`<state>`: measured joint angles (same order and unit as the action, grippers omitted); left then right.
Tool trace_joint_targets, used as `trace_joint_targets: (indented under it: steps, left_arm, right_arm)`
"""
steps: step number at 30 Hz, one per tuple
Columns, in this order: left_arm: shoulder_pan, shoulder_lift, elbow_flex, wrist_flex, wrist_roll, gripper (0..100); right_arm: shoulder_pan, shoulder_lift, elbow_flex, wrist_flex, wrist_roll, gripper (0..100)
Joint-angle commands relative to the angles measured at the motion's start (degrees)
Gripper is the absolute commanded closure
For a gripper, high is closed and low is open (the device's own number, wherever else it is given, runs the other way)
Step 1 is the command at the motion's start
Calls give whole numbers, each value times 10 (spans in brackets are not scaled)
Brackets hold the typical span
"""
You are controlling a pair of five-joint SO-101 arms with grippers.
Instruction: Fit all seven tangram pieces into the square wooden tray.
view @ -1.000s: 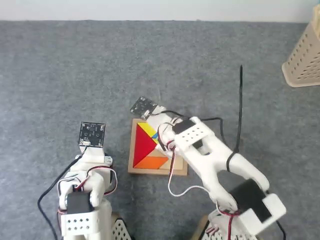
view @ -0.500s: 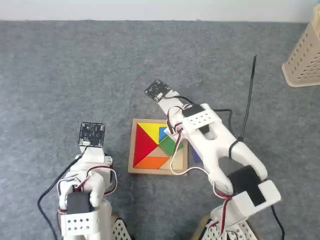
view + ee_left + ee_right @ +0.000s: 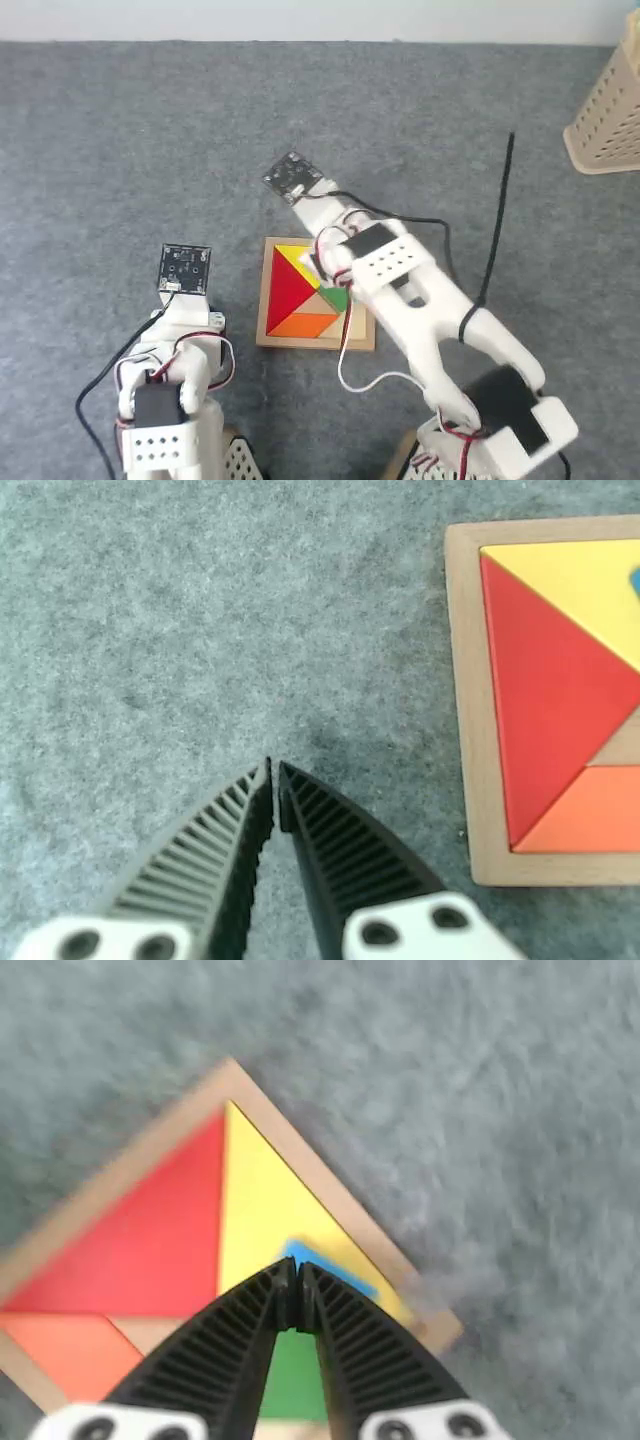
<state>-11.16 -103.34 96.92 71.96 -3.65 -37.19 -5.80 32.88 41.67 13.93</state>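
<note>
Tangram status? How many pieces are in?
In the tray: yellow piece, red piece, orange piece, green piece. In hand: right gripper, fingers shut, tips at the blue piece. To do: bare wood shows mid-tray, so there are gaps; the arm hides the rest.

Right arm (image 3: 420,300) across the tray (image 3: 300,344)

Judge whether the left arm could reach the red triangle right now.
Probably yes: the left gripper sits over bare carpet beside the tray, and the red triangle lies uncovered on that side; the right gripper is farther across.
</note>
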Motion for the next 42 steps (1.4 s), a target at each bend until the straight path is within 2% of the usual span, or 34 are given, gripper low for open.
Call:
trace_joint_targets:
  steps: [1,10,18,31,35,42]
  left_arm:
    - [0,-11,-4,4,-3,988]
    - [0,-11,-4,4,-3,988]
    - [0,-11,-4,4,-3,988]
    - [0,-11,-4,4,-3,988]
    - [0,-11,-4,4,-3,988]
    - [0,-11,-4,4,-3,988]
  right_arm:
    - [-19,18,-11,-36,-21,992]
    - [-1,121,-77,-6,-17,992]
    - [10,122,-82,25,-17,992]
    - [22,-7,-12,35,-15,992]
    - [25,-25,15,59,17,992]
    - [101,-43,16,103,18,992]
